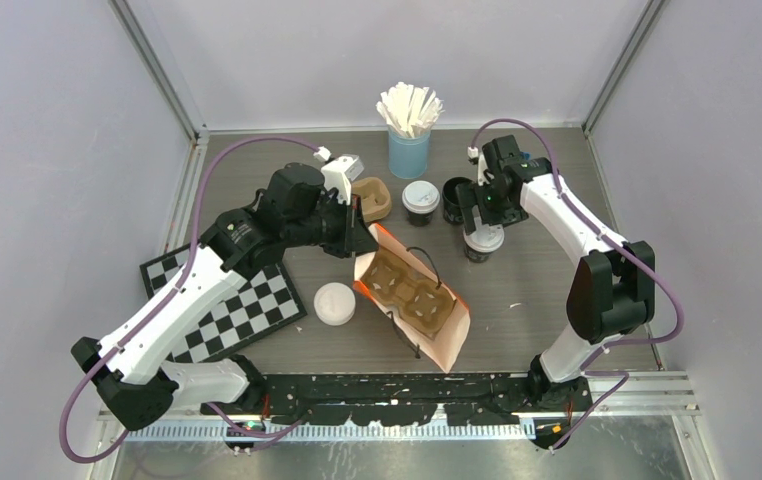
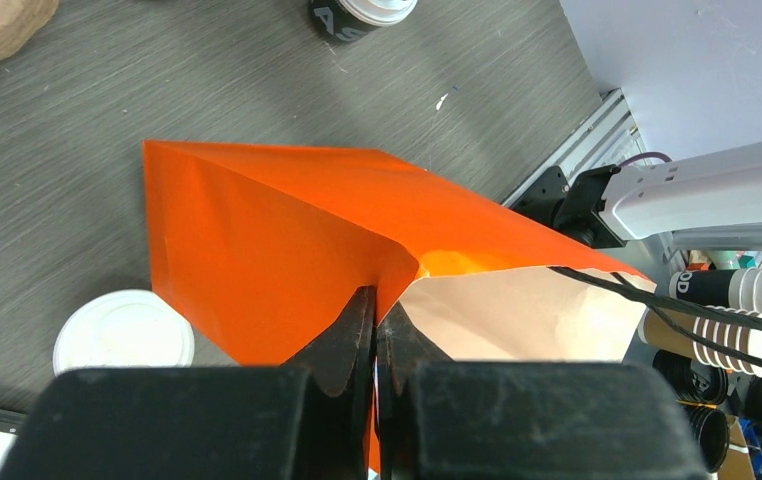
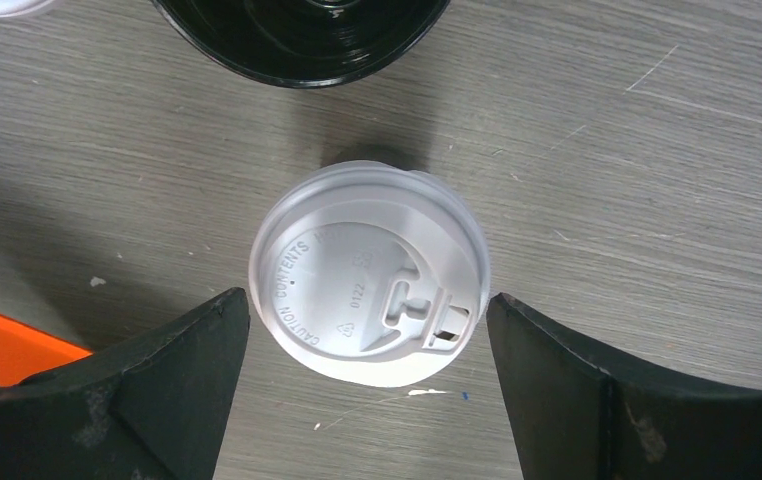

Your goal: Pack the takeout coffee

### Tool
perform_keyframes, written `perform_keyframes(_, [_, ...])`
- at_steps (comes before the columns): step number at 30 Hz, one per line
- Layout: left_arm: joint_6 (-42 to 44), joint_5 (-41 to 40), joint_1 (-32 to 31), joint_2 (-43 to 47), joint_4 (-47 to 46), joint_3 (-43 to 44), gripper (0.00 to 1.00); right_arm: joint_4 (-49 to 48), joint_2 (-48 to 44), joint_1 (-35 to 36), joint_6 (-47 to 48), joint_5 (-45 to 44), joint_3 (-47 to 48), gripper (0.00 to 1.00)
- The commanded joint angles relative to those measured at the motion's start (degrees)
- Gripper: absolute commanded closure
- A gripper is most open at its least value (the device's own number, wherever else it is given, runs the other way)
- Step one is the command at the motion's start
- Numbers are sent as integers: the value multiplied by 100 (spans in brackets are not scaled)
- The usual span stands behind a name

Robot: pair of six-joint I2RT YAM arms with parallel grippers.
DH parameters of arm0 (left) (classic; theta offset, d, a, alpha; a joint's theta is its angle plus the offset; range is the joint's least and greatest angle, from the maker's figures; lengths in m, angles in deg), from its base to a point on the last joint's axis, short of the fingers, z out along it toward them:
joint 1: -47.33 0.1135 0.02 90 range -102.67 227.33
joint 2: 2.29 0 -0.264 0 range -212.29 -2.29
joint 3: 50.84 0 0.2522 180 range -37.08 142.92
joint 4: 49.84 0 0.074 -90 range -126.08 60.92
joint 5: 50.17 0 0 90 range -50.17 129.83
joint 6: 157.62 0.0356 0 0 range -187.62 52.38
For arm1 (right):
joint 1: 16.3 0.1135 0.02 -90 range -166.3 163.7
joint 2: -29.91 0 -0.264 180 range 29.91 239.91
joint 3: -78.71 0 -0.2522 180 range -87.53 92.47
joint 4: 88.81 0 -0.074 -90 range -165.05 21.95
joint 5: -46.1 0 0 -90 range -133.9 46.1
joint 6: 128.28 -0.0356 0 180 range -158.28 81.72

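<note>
Reaching for lidded takeout cup (image 3: 367,285), upright on the bench (image 1: 537,290), near the orange bag (image 1: 452,330) and to its right. Right pincer (image 3: 365,300) spread wide, straddling the lid from above, not touching. Second lidded cup (image 1: 420,200) and open black cup (image 1: 454,198) farther back. Left pincer (image 2: 379,310) pinched together on the bag rim, propping the mouth open over the cardboard carrier (image 1: 409,290). Step in hand, likely: grasping the first cup. Next: lower, close on the cup wall under the lid, lift, set upright in a carrier well. Grey wood-grain top. Pale lilac walls, metal frame.
</note>
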Motion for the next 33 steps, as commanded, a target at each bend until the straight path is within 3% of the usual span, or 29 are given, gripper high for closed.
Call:
perform_keyframes(1, [-49,123,15,98,-72,231,98,37,-122,25,200,-351,185,7])
perform_keyframes(9, [-79,98,11,125,-48,223,98,21,-119,31,203,-289,125,11])
perform_keyframes(20, [-111,107,15,134,-78,209,98,-39,-139,100,216,-312,-1,8])
perform_keyframes(29, [-169,130,15,135,-62,160,98,-35,-80,99,178,-449,-30,13])
perform_keyframes(33, [-186,124,15,125,-69,156,99,-233,-257,98,189,-410,-230,10])
